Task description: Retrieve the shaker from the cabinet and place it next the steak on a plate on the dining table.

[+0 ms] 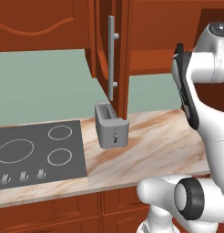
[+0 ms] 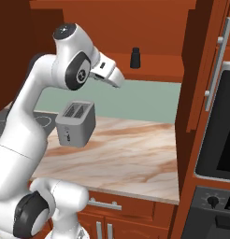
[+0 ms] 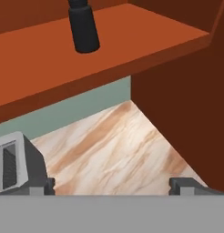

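The shaker (image 2: 134,57) is a small black cylinder standing upright on the bottom shelf (image 2: 156,64) of the open cabinet. In the hand view the shaker (image 3: 84,27) stands at the top left, on the red-brown shelf (image 3: 141,38). My gripper (image 2: 118,80) hangs below and left of the shaker, well short of it. Its fingertips (image 3: 186,185) stand wide apart, open, with nothing between them. The cabinet door (image 1: 104,54) with its grey bar handle (image 1: 111,57) is swung open. The steak, plate and dining table are out of view.
A grey toaster (image 2: 75,122) stands on the marbled counter (image 2: 131,149) below my hand. A black cooktop (image 1: 38,152) lies to its left. A tall cabinet side (image 2: 191,93) and a built-in oven (image 2: 219,130) close off the right.
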